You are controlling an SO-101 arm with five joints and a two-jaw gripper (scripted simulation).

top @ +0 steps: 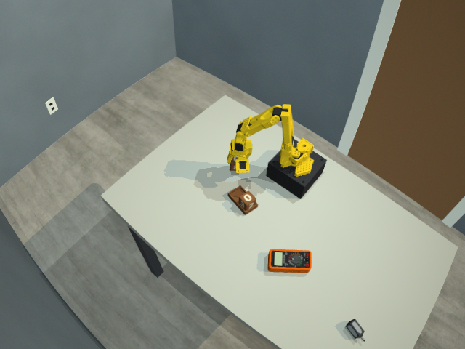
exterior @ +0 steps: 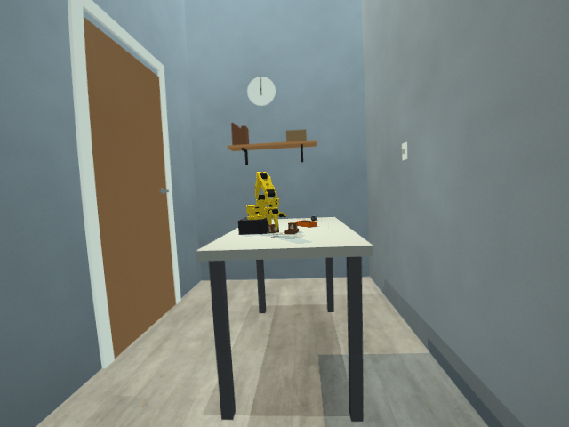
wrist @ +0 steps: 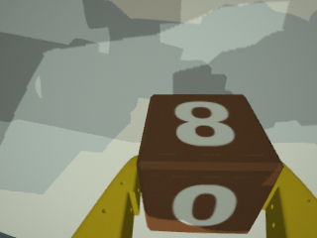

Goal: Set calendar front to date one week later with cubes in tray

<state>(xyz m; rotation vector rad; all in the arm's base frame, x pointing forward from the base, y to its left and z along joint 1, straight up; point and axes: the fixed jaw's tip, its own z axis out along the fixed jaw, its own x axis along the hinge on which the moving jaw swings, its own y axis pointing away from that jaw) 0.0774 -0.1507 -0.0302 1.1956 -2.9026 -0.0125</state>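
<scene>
My gripper (wrist: 203, 198) is shut on a brown wooden cube (wrist: 205, 161); its faces toward the wrist camera show a white 8 and a white 0. In the top view the gripper (top: 236, 165) holds this cube (top: 233, 163) low over the table, left of the arm's black base (top: 296, 171). The brown calendar tray (top: 237, 200) lies in front of the base. It holds one cube (top: 247, 201) with a 0 on top at its right end. The tray's left slot is empty. The tray also shows in the exterior view (exterior: 291, 228).
An orange multimeter (top: 289, 260) lies nearer the front of the table. A small dark object (top: 355, 329) sits by the front right corner. The table's left edge runs well away from the tray.
</scene>
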